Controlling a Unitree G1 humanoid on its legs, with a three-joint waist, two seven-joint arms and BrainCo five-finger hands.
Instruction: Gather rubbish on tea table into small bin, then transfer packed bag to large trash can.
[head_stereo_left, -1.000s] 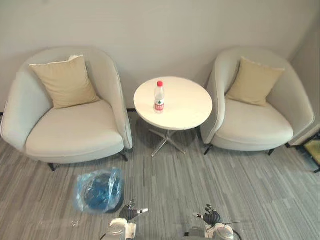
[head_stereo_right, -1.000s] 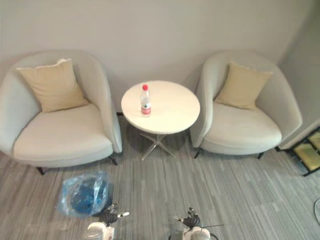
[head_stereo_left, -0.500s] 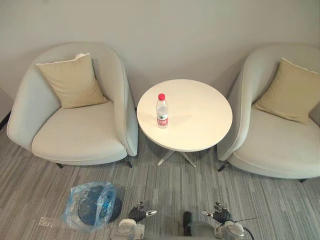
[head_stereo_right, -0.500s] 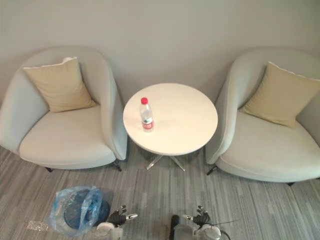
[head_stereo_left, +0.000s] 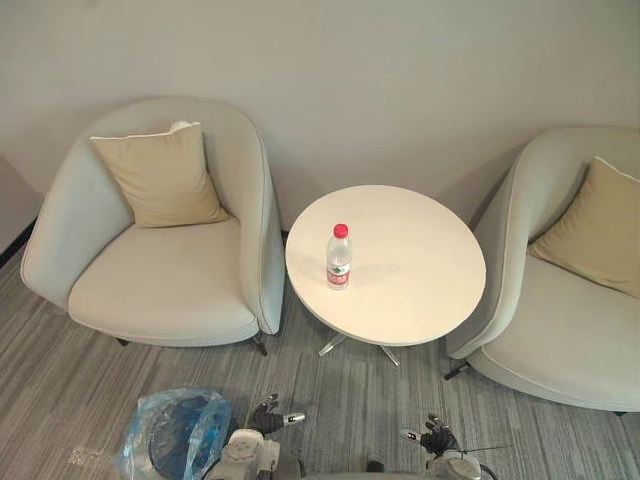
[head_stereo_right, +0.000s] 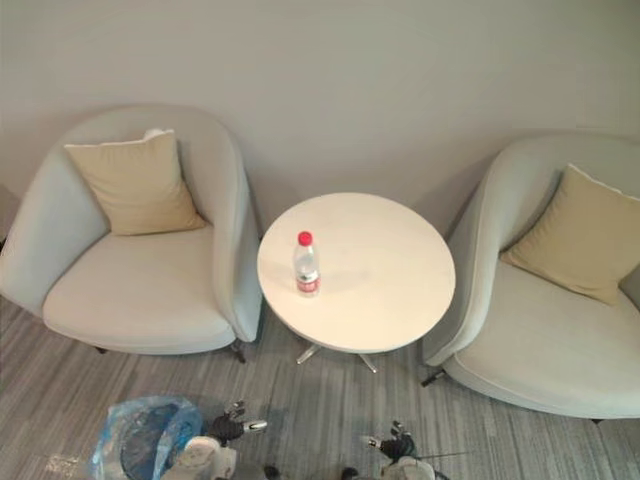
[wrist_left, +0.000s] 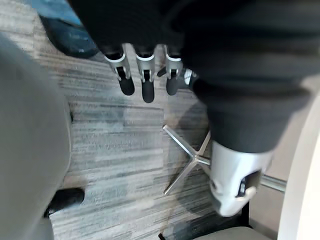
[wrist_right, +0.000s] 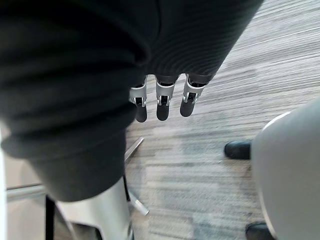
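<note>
A clear plastic bottle (head_stereo_left: 339, 257) with a red cap and red label stands upright on the round white tea table (head_stereo_left: 420, 290), left of its middle. On the floor at the lower left sits a small dark bin lined with a blue plastic bag (head_stereo_left: 175, 440). My left hand (head_stereo_left: 268, 417) hangs low at the bottom edge, just right of the bin, fingers straight and holding nothing (wrist_left: 145, 80). My right hand (head_stereo_left: 433, 440) hangs low at the bottom right, fingers relaxed and empty (wrist_right: 161, 102). Both hands are well short of the table.
A grey armchair (head_stereo_left: 170, 290) with a beige cushion (head_stereo_left: 160, 175) stands left of the table, another armchair (head_stereo_left: 560, 330) with a cushion (head_stereo_left: 600, 225) to its right. The table's chrome legs (wrist_left: 187, 162) spread on grey striped carpet between me and the table.
The camera has moved forward and to the left, so the table and bottle sit lower and further right. Both hands stay hanging low and empty.
</note>
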